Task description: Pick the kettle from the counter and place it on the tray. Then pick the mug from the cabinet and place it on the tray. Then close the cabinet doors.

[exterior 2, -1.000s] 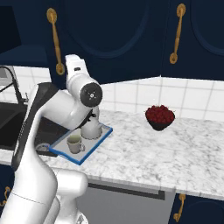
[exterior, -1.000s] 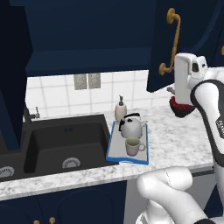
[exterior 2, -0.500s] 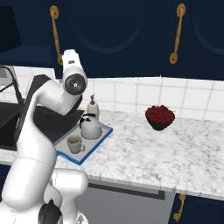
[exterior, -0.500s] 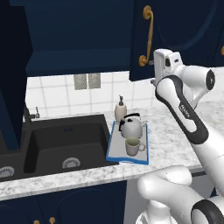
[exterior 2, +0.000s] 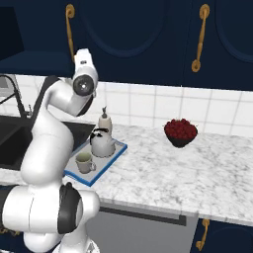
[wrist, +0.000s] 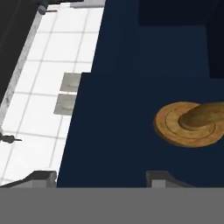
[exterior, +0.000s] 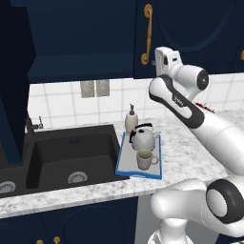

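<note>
The speckled marble counter (exterior: 181, 143) runs across the room with a thick pale edge, and the blue-rimmed tray (exterior: 125, 164) lies on it near that front edge. On the tray the beige mug (exterior: 145, 159) stands toward the front, and the silver kettle (exterior: 143, 138) sits just behind it, upright with its dark handle arched over the top. Beside the tray, a black sink basin (exterior: 71, 155) is sunk into the counter. Just behind the tray a beige soap bottle (exterior: 131, 119) stands against the white tiled wall (exterior 2: 148, 106), where a pair of grey outlets (exterior: 94, 88) is set. Well off to the tray's other side a dark bowl of red fruit (exterior 2: 180, 132) rests on the marble. High above the tray hang the navy cabinet doors (exterior 2: 143, 39) with their long gold handles (exterior: 147, 34). The claw (wrist: 100, 177) is up close against a door, a round gold handle mount (wrist: 188, 122) just ahead of it; its two tips stand well apart with nothing between them.
</note>
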Controlling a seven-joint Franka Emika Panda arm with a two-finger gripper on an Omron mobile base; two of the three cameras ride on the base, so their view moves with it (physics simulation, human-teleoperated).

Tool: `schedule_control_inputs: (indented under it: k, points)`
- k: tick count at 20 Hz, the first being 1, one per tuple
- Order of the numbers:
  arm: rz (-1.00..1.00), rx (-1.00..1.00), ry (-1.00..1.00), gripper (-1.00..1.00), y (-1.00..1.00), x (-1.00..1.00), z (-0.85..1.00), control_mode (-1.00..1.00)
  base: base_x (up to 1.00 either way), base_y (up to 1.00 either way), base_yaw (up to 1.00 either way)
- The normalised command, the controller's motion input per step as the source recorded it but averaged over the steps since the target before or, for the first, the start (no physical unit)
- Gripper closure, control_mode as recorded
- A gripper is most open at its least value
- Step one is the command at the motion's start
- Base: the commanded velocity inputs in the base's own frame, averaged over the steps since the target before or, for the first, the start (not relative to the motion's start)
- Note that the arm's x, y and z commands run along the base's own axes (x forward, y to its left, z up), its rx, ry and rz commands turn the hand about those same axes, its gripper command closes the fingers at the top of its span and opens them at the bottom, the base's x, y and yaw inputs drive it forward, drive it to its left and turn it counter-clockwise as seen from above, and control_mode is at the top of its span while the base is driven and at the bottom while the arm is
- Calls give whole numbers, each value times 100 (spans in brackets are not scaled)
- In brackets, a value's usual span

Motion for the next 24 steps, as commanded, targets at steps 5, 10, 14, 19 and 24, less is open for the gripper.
schedule_control_inputs:
  k: [5, 10, 14, 19, 24]
  points:
    - [-3, -3, 15, -100, -10, 76, -28, -100, 0, 0, 0]
    - [-1, -4, 24, -100, -36, 22, -73, -100, 0, 0, 0]
    - [0, 0, 26, -100, -48, 0, -71, -100, 0, 0, 0]
    - [0, 0, 13, -100, -18, -42, -16, -100, 0, 0, 0]
    - [0, 0, 0, -100, -3, -78, 8, -100, 0, 0, 0]
